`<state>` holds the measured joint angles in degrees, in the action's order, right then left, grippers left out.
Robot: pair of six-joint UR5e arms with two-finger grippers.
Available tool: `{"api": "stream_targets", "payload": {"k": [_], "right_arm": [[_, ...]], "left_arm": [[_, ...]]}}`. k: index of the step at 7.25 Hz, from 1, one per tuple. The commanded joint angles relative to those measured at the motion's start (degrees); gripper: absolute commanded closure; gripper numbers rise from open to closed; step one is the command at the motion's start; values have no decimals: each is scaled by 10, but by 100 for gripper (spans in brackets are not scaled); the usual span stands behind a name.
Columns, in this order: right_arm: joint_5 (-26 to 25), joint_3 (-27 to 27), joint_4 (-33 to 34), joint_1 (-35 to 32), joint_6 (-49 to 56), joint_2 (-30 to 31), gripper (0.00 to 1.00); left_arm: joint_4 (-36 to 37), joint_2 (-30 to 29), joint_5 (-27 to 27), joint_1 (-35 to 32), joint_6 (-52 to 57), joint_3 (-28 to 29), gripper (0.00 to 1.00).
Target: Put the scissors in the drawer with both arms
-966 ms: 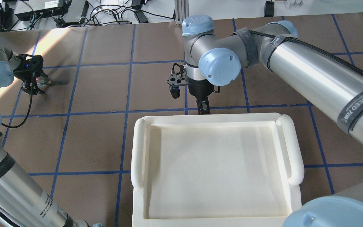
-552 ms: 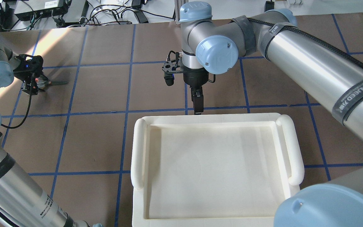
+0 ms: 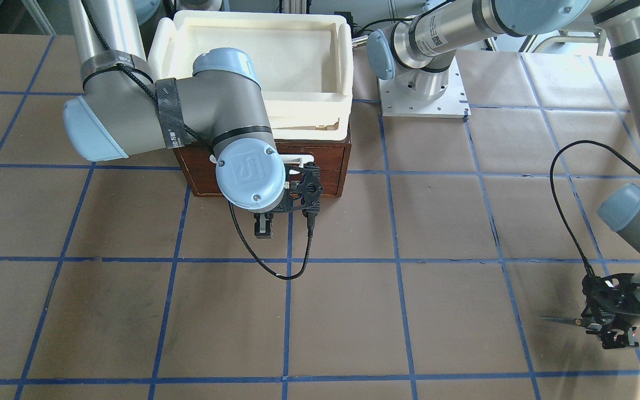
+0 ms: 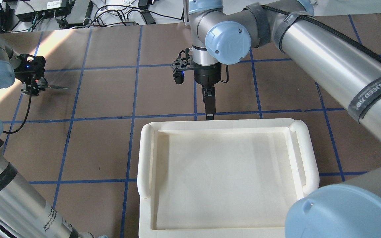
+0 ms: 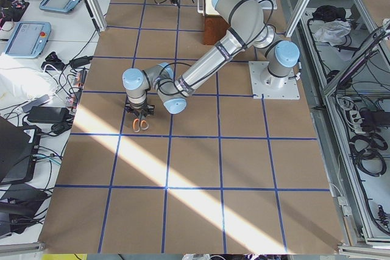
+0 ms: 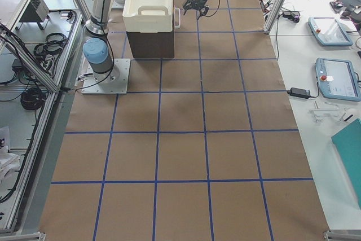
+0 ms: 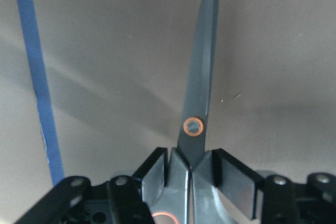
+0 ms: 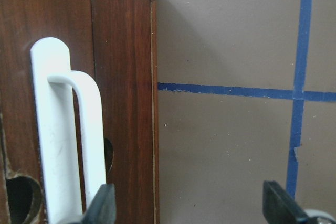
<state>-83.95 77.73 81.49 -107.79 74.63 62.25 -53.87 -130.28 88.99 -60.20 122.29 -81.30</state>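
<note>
Left wrist view's edge cuts off the scissors point(image 7: 202, 77) at the handles

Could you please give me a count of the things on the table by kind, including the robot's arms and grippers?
Scissors: 1
Wooden drawer: 1
Cream-white bin: 1
Arms: 2, the left arm and the right arm
Grippers: 2, the left gripper and the right gripper
Total: 7
</note>
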Motion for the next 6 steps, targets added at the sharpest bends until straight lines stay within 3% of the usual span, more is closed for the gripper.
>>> {"api": "stream_targets", "payload": {"k": [1,3,6], "right_arm": [[0,6,-33,0,6,7,0],[3,12,-30,0,7,2,0],[9,22,-30,0,8,-7,0]], "left_arm": [[-5,23,13,-8,-1,-1,100],[-26,51,28,-37,-13,-1,100],[-114,106,20,-56,-77,-5,100]]}}
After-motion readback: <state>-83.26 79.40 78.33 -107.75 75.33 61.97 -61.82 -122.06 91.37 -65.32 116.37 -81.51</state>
